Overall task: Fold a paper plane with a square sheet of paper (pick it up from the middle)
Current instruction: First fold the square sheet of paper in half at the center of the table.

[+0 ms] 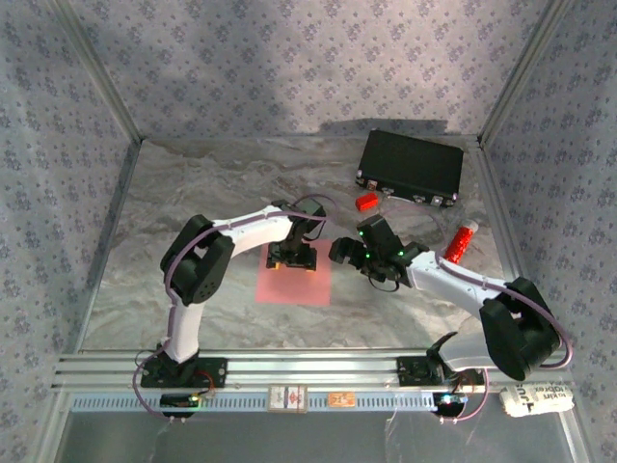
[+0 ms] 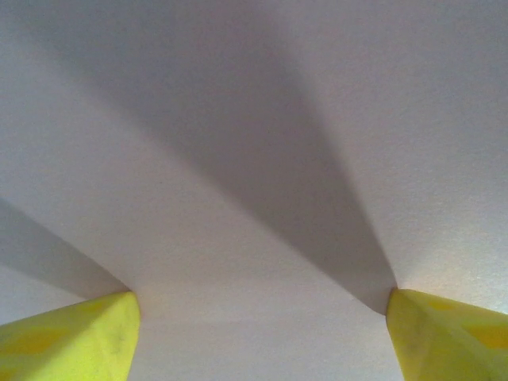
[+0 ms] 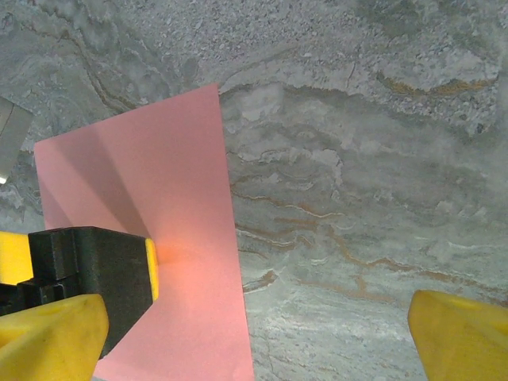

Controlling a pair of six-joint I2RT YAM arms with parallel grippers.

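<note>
Top view first: the left end effector [image 1: 292,257] is planted on the square sheet of paper [image 1: 292,285], toward its far edge. The sheet lies flat on the worktop [image 1: 174,183] between the two arms. My guess is it's pinning the sheet ahead of the middle pick-up. The right end effector [image 1: 349,253] hangs just beside the sheet's right edge, likely on standby to help. In the left wrist view, the yellow fingertips [image 2: 71,341] are spread wide with their tips down on the paper and nothing pinched, so it's released. In the right wrist view, its own jaws gape with part of the sheet and marble in view between them. The sheet looks plain salmon-pink, smooth and sharp-edged with no crease, so folding apparently hasn't started.
</note>
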